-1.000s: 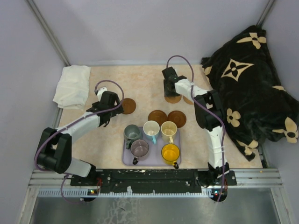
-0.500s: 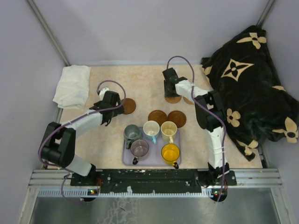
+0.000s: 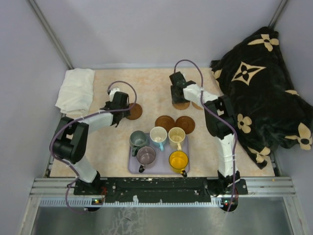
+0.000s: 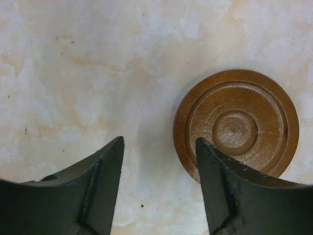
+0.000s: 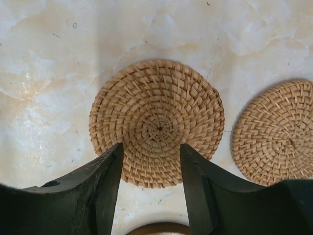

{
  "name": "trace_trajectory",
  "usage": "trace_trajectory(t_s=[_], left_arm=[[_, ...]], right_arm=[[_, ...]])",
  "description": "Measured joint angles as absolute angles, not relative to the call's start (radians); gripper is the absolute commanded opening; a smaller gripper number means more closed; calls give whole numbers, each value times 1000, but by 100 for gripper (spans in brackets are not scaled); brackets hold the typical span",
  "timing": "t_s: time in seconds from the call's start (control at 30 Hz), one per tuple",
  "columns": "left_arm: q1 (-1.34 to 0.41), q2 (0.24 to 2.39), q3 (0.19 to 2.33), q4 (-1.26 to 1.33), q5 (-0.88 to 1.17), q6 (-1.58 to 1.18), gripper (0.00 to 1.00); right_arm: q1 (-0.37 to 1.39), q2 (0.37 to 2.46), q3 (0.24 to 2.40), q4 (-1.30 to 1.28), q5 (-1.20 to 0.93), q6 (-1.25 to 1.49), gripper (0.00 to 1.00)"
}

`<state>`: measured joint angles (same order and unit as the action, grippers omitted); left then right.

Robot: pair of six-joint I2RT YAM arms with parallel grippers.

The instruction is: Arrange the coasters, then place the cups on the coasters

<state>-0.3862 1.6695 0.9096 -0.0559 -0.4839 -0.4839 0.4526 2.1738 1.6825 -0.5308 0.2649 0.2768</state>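
Note:
A dark brown ringed coaster (image 4: 237,128) lies flat on the table. My left gripper (image 4: 159,144) is open just left of it, with bare table between the jaws and the right fingertip (image 4: 215,171) overlapping the coaster's near-left rim. My right gripper (image 5: 151,149) hangs open over the near edge of a tan woven coaster (image 5: 157,117); a second woven one (image 5: 279,132) lies to its right. Two more dark coasters (image 3: 165,122) (image 3: 185,124) sit beyond the tray. Several cups stand in the tray: grey-green (image 3: 138,139), white (image 3: 158,134), cream (image 3: 176,135), mauve (image 3: 146,155), yellow (image 3: 178,160).
The lavender tray (image 3: 132,164) sits at the near centre. A folded white cloth (image 3: 76,90) lies at the far left. A black blanket with cream flowers (image 3: 259,93) is heaped along the right side. Walls close in on the table's back and sides.
My left arm has stretched forward and to the right, bringing its gripper up beside the dark coaster, and its jaws have narrowed somewhat. The right gripper has hardly shifted.

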Motion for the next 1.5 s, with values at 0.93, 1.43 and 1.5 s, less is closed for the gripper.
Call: trace_trajectory(t_s=[0.93, 1.43, 1.5], left_arm=[[-386, 1787, 1008, -76, -372, -419, 42], [-381, 1822, 1068, -128, -353, -441, 20], [-375, 1823, 1072, -135, -359, -450, 21]], right_arm=[[622, 1961, 1520, -635, 183, 239, 12], [694, 1946, 1427, -642, 109, 266, 13], [698, 1953, 1430, -640, 100, 266, 13]])
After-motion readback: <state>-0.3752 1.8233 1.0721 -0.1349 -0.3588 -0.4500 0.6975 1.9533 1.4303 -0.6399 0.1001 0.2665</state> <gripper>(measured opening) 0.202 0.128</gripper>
